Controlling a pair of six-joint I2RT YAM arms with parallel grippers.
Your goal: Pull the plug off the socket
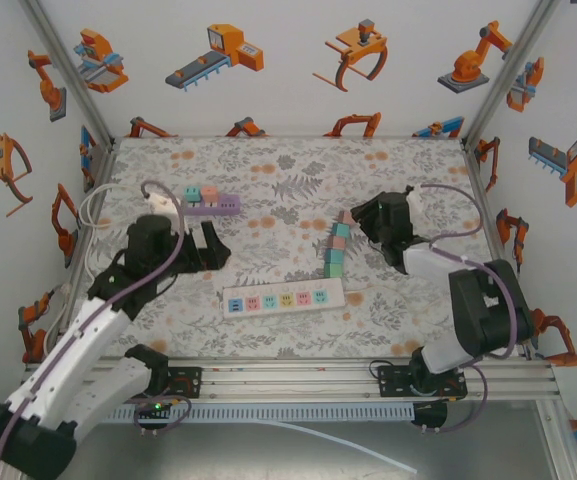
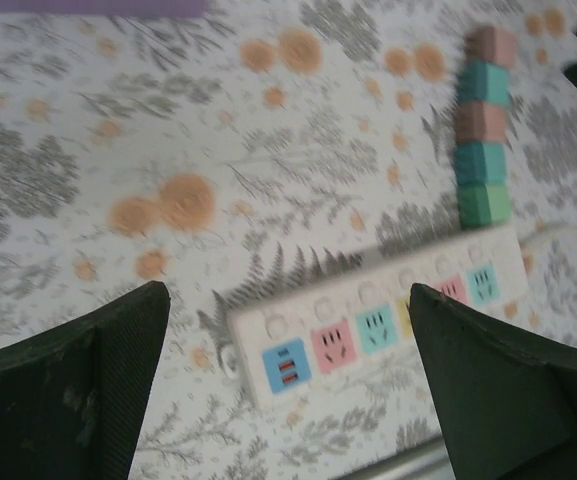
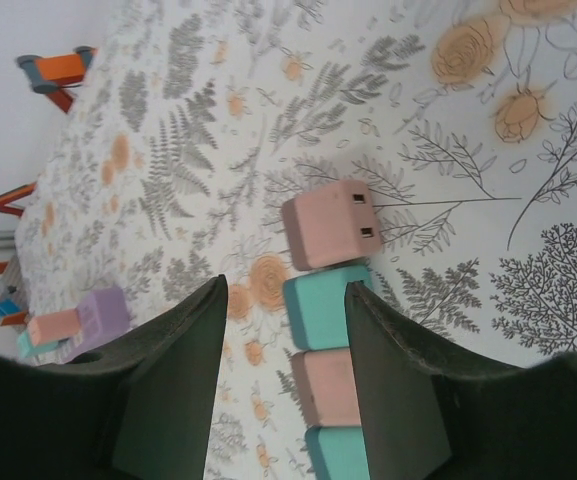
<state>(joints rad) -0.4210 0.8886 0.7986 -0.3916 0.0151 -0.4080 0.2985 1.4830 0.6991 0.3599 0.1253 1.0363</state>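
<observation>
**Work surface.** A table covered with a grey-and-orange floral cloth (image 1: pixel 298 165) sits inside white walls printed with orange robot figures.

**Task item.** A column of 5 pink and teal plastic plug cubes (image 1: pixel 335 252) (image 2: pixel 482 125) (image 3: pixel 326 300) lies flat on the cloth right of centre, joined end to end. The far end cube is pink and shows 2 slots on its exposed face in the right wrist view. The near end of the column lies just beside the far edge of a white 6-way power strip with coloured outlet faces (image 1: pixel 283 298) (image 2: pixel 368 320). I cannot tell whether the 2 touch.

**Second socket.** A purple power strip (image 1: pixel 213 206) (image 3: pixel 103 315) lies at the far left. 2 small plugs, 1 teal and 1 pink (image 1: pixel 201 193), stand on it side by side.

**Right gripper** (image 1: pixel 358 222) (image 3: pixel 286 283). The jaws are apart. The black fingers (image 3: pixel 168 380) flank the far part of the column, with the teal second cube between the tips. A gap shows on only one side and no contact is visible.

**Left gripper** (image 1: pixel 200 250) (image 2: pixel 286 290). The jaws are wide apart and hold nothing. It hangs over bare cloth between the purple strip and the white strip. In its wrist view, the white strip's blue, pink and teal outlets show between the finger pads (image 2: pixel 78 390).
</observation>
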